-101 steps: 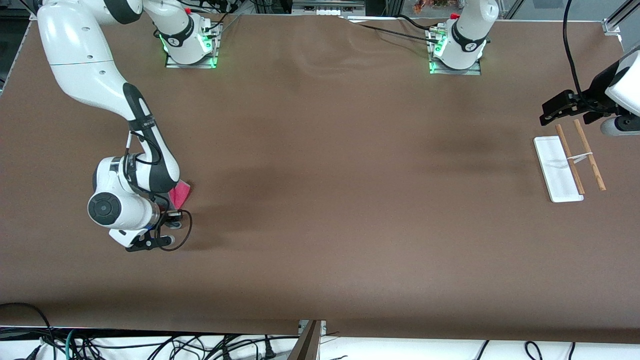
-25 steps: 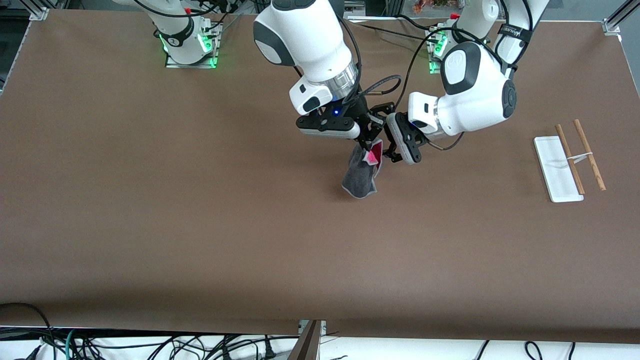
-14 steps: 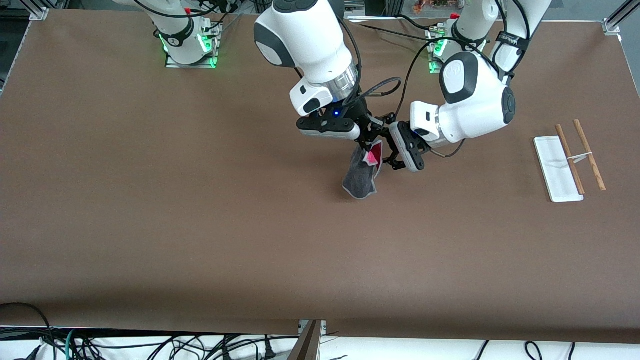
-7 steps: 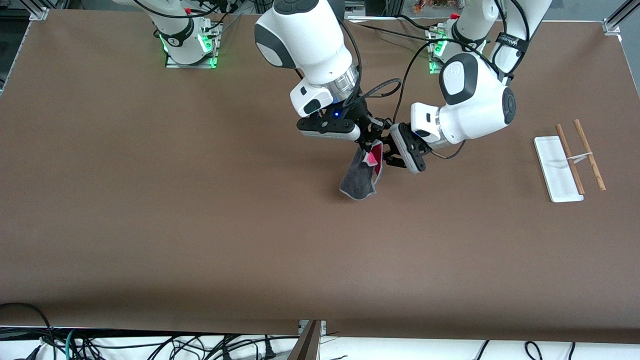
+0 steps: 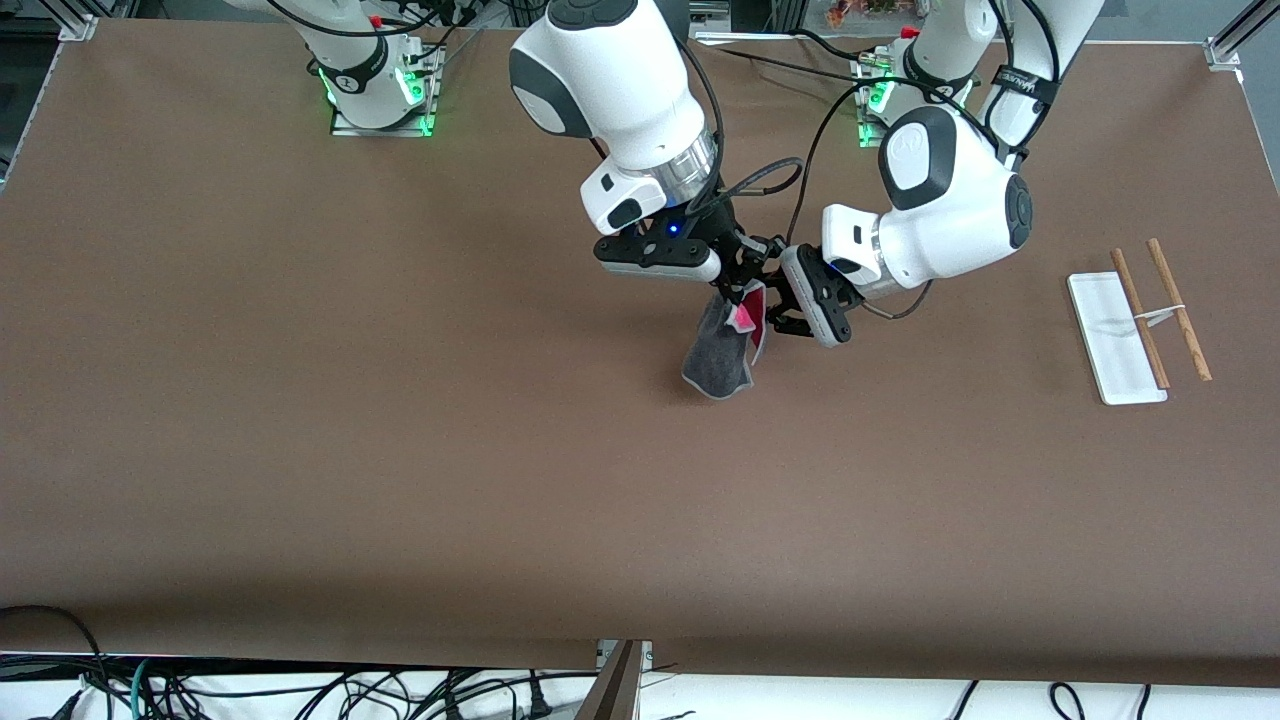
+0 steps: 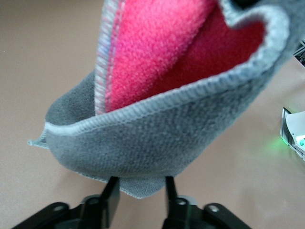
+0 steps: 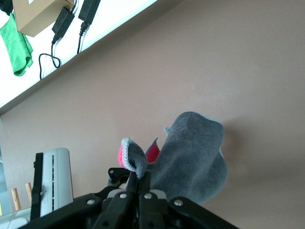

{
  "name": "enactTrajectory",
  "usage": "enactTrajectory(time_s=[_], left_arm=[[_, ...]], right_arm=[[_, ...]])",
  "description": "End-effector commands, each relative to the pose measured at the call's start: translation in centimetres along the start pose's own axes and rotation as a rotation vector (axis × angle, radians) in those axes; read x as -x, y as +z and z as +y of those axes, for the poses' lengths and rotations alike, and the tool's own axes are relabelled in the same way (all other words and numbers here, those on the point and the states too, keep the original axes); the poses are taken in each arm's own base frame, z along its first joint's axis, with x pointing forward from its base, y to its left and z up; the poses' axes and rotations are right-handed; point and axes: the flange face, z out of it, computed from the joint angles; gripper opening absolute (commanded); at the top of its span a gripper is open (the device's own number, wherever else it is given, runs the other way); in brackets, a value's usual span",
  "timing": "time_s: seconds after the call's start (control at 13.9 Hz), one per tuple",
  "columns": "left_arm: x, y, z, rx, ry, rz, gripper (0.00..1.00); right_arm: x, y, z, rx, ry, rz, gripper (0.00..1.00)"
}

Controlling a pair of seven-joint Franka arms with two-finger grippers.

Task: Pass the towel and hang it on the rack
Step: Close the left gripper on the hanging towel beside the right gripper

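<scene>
My right gripper (image 5: 738,295) is shut on the top fold of the towel (image 5: 718,355) and holds it hanging over the middle of the table, grey side out, pink showing at the fold. In the right wrist view the towel (image 7: 190,152) hangs from that shut gripper (image 7: 142,180). My left gripper (image 5: 773,311) is open right beside the towel's upper edge. In the left wrist view its fingers (image 6: 110,193) stand apart with a grey corner of the towel (image 6: 162,129) between them. The rack (image 5: 1115,340), with a white base and two wooden rods (image 5: 1140,315), stands at the left arm's end.
The two arm bases (image 5: 380,90) stand with green lights along the table's edge farthest from the front camera. Cables (image 5: 300,690) lie below the table's nearest edge. Bare brown tabletop (image 5: 950,330) lies between the towel and the rack.
The right arm carried the towel from its end of the table up over the middle, and the left arm came over from the rack. In the last second the left gripper was opening and barely moved.
</scene>
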Motion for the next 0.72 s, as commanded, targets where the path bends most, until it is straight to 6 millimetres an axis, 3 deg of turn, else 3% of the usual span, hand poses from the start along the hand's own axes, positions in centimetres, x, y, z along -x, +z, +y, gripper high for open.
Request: enactTrajectory(time_s=[0.0,0.07,0.14,0.65], left_arm=[[-0.3,-1.0,-2.4,-0.009,0.077,0.039,0.92],[0.1,-1.6,-4.1,-0.021,0.098,0.048,0.92],[-0.3,-2.0,-4.3,-0.028,0.118,0.058,0.92],[-2.0,-1.8,-4.6,-0.018,0.137,0.081,0.93]], right_arm=[[0.2,-0.3,-0.2,-0.011,0.010,-0.003,0.00],[0.2,-0.3,-0.2,-0.011,0.010,-0.003,0.00],[0.2,-0.3,-0.2,-0.011,0.010,-0.003,0.00],[0.2,0.4,-0.1,-0.008,0.011,-0.004,0.00]])
